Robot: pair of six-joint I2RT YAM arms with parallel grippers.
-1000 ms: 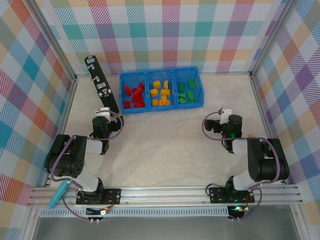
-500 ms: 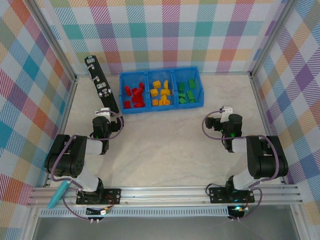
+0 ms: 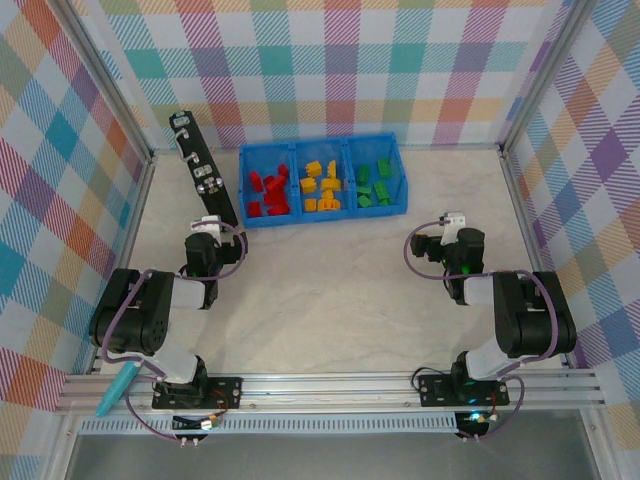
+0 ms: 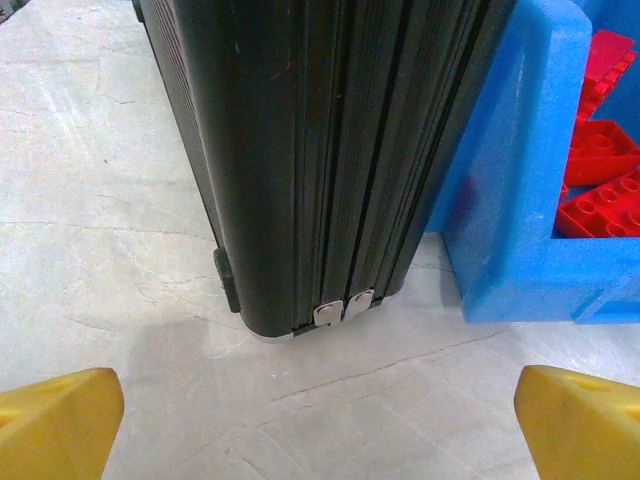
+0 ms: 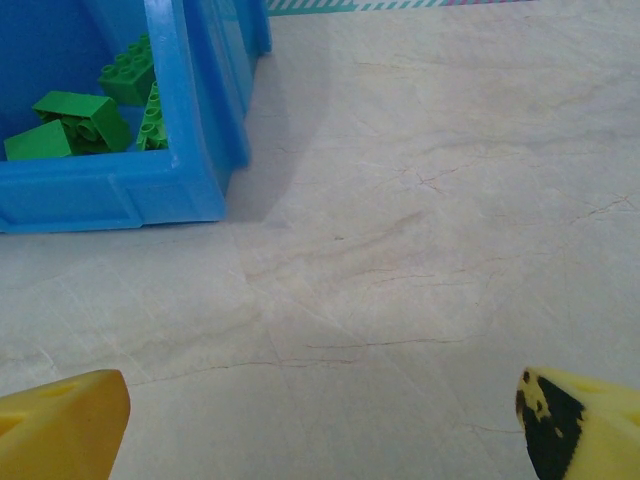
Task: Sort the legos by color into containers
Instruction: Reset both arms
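Three compartments of the blue bin [image 3: 330,216] are filled by colour: red legos [image 3: 270,192] at its left end, yellow-orange legos [image 3: 322,185] in the middle, green legos [image 3: 373,183] at its right end. Both pairs of jaws are spread wide and nothing is held. The left gripper [image 4: 320,425] is pointed at the bin's near left corner (beside the black panel [image 4: 320,150]), and the right gripper [image 5: 320,425] is set off its near right corner.

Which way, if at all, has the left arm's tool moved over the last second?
No. The left tool sits in the same spot as a second ago, just short of the near end of the black panel, with its jaws open.
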